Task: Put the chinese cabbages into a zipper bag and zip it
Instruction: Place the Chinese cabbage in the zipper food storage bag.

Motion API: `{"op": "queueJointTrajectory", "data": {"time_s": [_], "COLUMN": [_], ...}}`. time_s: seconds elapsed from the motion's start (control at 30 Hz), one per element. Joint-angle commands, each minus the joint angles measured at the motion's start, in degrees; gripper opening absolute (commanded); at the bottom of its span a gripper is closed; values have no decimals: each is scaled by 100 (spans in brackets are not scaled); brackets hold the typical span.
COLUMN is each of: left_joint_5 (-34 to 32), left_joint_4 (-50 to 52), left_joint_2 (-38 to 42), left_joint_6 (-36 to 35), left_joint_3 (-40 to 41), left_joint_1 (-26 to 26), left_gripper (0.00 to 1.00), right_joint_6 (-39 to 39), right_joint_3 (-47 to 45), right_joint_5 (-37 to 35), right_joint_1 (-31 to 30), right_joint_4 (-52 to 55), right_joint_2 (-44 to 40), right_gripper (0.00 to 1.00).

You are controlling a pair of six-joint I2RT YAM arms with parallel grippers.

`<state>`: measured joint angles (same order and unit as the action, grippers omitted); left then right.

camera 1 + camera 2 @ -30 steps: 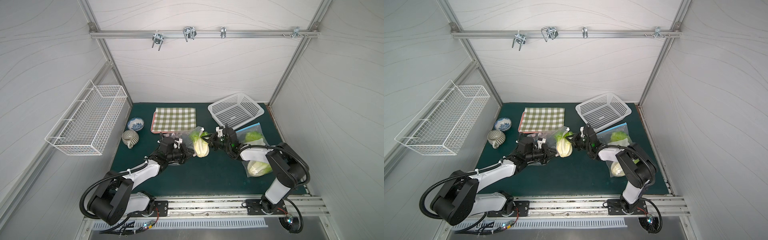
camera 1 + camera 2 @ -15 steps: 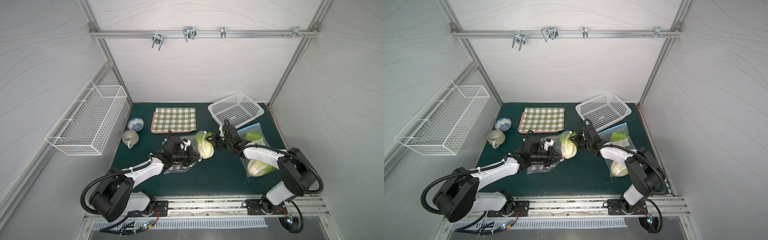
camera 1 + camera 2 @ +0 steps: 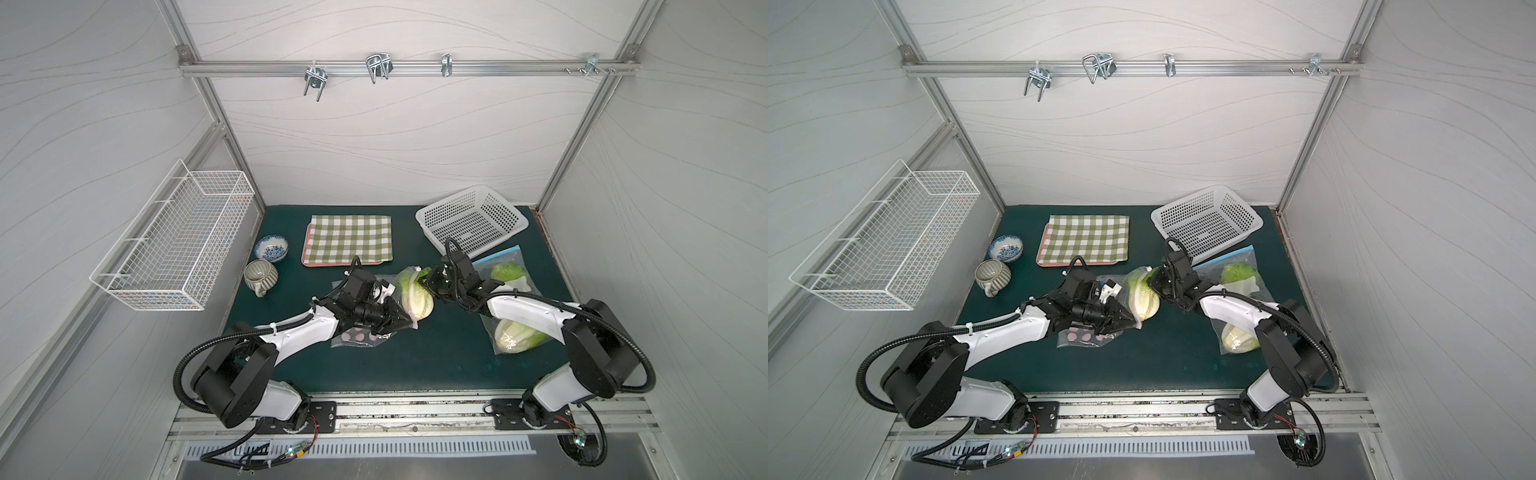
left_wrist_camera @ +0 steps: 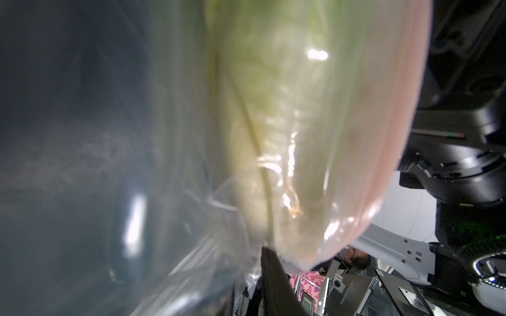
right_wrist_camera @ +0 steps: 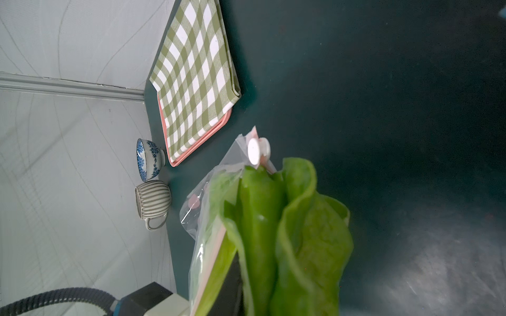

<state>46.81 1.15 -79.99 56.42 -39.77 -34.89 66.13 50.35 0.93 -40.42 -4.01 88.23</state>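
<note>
One chinese cabbage (image 3: 415, 293) hangs over the mat's middle, its white base inside a clear zipper bag (image 3: 357, 332) with pink dots. My right gripper (image 3: 430, 286) is shut on its green leaves (image 5: 301, 232). My left gripper (image 3: 405, 324) is at the bag's pink mouth edge beside the white base. The left wrist view shows one dark finger (image 4: 273, 279) against the film (image 4: 164, 164), but not whether it pinches. The white slider (image 5: 257, 153) sits at the mouth's end. Two more cabbages lie bagged at the right (image 3: 507, 272), (image 3: 515, 338).
A checked cloth on a pink tray (image 3: 349, 239) and a white perforated basket (image 3: 471, 222) stand at the back. A blue patterned bowl (image 3: 272, 248) and a ribbed mug (image 3: 259, 276) sit at the left. A wire basket (image 3: 174, 245) hangs on the left wall.
Both grippers have carried the cabbage and the bag mouth a little to the right and toward the front. The bag's dotted body now trails under my left wrist.
</note>
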Motion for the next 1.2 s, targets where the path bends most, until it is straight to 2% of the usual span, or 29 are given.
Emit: {"op": "queueJointTrajectory", "data": {"time_s": [0.0,0.13,0.3,0.4,0.57,0.8,1.17], "left_joint_5": [204,-245,-944,-1455,-2083,-2316,-2065], "left_joint_4": [1453,2785,3916,4265,4601,4810,4544], "left_joint_2": [279,403,282,0,-554,-1264,-1823], "left_joint_6": [-1185,-1891,-2505,-2685,-2983,-3297,-3366], "left_joint_3": [-553,-970,-1833,-2352,-3070,-3712,-3921], "left_joint_1": [-71,74,186,128,-32,-120,-237], "left_gripper": [31,33,37,37,45,52,50], "right_joint_6": [-80,-125,-217,-301,-345,-362,-417], "right_joint_3": [-82,-192,-151,-53,1,28,80], "right_joint_5": [-365,-388,-400,-436,-488,-486,-510], "right_joint_1": [-57,-67,-97,-133,-199,-238,-272], "right_joint_4": [-22,-24,32,120,170,190,201], "right_joint_2": [-179,-169,-150,-121,-93,-68,2], "right_gripper": [0,0,0,0,0,0,0]}}
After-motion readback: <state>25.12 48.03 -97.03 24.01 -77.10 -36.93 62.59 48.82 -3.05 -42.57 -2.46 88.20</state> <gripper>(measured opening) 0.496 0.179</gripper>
